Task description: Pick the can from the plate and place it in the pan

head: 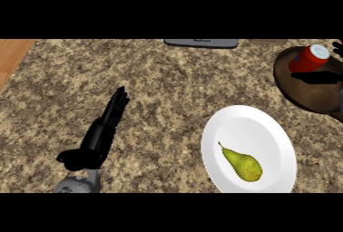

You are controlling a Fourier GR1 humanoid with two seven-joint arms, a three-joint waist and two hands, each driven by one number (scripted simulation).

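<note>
Red cylindrical can is seen inside dark brown round pan at 2 o'clock, partly cut off. Green pear is left on white oval plate. Left hand is held flat, fingers straight. Right hand barely seen; state cannot be told. Grey object at 12 o'clock is cropped.

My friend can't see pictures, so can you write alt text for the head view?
A red can sits in a dark brown pan at the counter's upper right. A green pear lies on a white plate below it, and the robot's left hand rests open on the speckled counter.
</note>
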